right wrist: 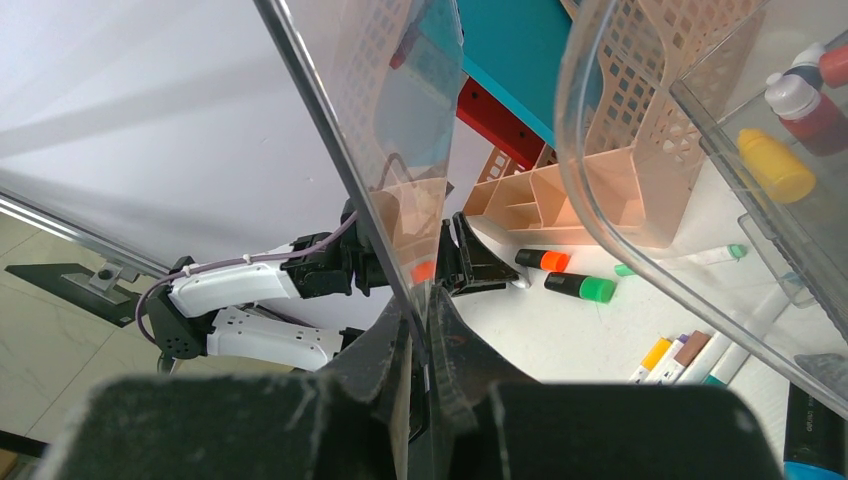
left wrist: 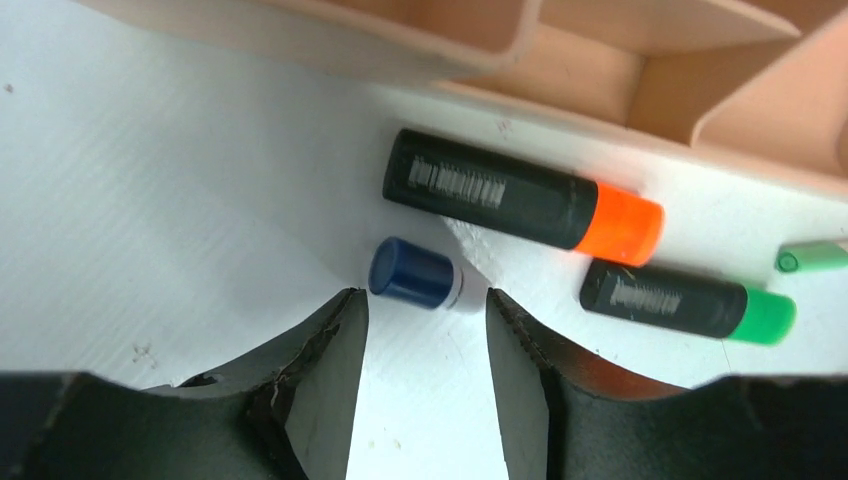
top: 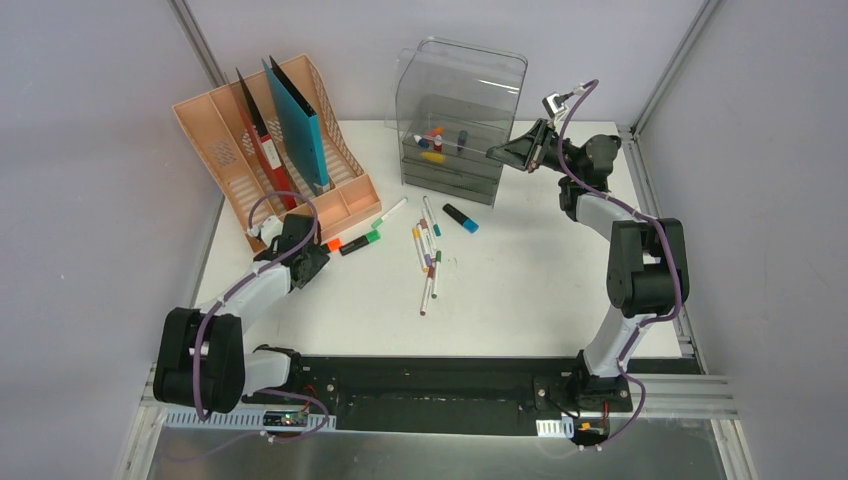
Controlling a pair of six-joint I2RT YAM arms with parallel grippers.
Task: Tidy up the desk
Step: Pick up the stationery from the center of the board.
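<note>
The white desk (top: 540, 290) holds loose pens. My left gripper (top: 313, 264) is open and low over the desk, in front of the peach file rack (top: 345, 205). In the left wrist view a small blue-and-white bottle (left wrist: 412, 273) lies just beyond my open fingertips (left wrist: 425, 300), untouched. An orange-capped black highlighter (left wrist: 520, 200) and a green-capped one (left wrist: 690, 300) lie beyond it. My right gripper (top: 503, 152) is shut on a thin clear wall of the grey drawer box (top: 455, 120); the right wrist view shows that wall (right wrist: 330, 120) pinched between the jaws (right wrist: 422, 305).
Several thin markers (top: 428, 255) lie scattered mid-desk, with a blue-capped black highlighter (top: 461, 217) and a green-capped white pen (top: 390, 212). The rack holds a teal folder (top: 298, 120) and a red one (top: 262, 135). Small bottles lie in the box's drawer (top: 440, 140).
</note>
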